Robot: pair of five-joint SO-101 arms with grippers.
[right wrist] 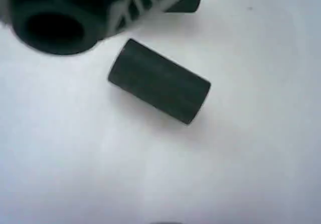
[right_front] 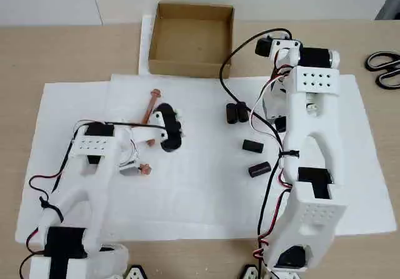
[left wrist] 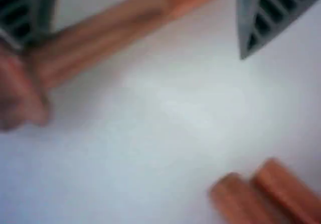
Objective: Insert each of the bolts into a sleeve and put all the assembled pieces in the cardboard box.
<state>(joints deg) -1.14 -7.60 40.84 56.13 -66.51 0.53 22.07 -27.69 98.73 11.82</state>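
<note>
Left fingers (left wrist: 271, 13): spread apart, gripping nothing. A copper bolt (left wrist: 125, 33) lies slantwise on the white sheet (right_front: 200, 197) between them. Second bolt (right_front: 144, 169) lies close by, beside the left arm (right_front: 94, 160). Black sleeves on the sheet: a side-by-side pair (right_front: 236, 112), a third sleeve (right_front: 252, 146), a fourth sleeve (right_front: 259, 168), all near the right arm (right_front: 309, 122); its grip cannot be told. Cardboard box (right_front: 187, 67) stands at the sheet's far edge. Scissors (right_front: 382, 66) on the tabletop (right_front: 62, 47), well apart.
</note>
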